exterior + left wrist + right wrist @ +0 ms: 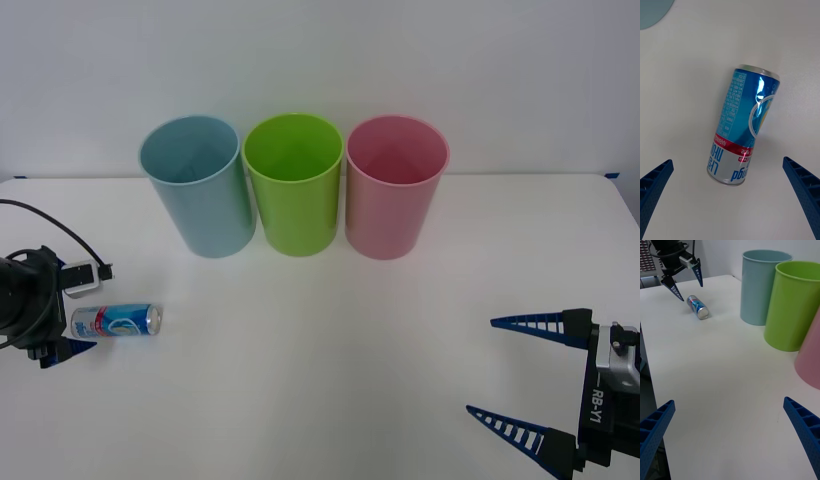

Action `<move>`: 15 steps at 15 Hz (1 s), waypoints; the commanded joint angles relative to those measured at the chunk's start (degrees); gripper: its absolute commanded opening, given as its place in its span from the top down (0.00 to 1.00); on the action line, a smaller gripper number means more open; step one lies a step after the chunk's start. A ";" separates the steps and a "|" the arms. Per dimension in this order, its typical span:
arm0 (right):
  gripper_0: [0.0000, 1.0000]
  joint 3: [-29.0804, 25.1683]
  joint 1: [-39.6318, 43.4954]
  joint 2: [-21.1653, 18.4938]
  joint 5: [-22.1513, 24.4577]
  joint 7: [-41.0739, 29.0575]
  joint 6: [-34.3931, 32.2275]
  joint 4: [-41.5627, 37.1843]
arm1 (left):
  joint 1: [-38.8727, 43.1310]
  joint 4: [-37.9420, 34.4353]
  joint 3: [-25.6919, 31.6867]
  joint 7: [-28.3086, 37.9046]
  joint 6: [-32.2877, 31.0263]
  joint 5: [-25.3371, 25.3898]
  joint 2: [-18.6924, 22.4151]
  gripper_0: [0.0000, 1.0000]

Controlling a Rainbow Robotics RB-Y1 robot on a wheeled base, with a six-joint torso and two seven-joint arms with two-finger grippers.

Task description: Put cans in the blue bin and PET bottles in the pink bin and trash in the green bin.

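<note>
Bins stand in a far row on the white surface (330,350): blue bin (198,186), green bin (294,184), pink bin (395,187). The can (117,319) lies sideways near left, at the open left pincer (66,310); the right pincer (508,375) gapes near right.

Right wrist: the can (697,307) lies just beside the left pincer (687,280), apart from the blue bin (761,287).

Left wrist: the can (745,125) lies between spread fingers (802,189), untouched.

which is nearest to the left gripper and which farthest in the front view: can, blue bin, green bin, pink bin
From the left gripper, jaws open at the table's left edge:
1. can, lying on its side right beside it
2. blue bin, left end of the row
3. green bin, middle of the row
4. pink bin, right end of the row
</note>
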 commanded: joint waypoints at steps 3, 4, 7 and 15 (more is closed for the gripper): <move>0.00 0.00 0.00 0.00 0.00 0.00 0.00 0.00 | 0.30 1.38 0.00 0.08 -1.22 0.11 -2.73 0.00; 0.00 0.00 0.00 0.00 0.00 0.00 0.00 0.00 | 0.30 1.91 0.00 0.17 -1.39 0.11 -3.43 0.00; 0.00 0.00 0.00 0.00 0.00 0.00 0.00 0.00 | 0.30 3.93 0.00 0.35 -1.39 0.02 -5.72 0.00; 0.00 0.00 0.00 0.00 0.00 0.00 0.00 0.00 | 0.04 7.79 0.00 0.35 -3.41 -0.51 -9.67 0.00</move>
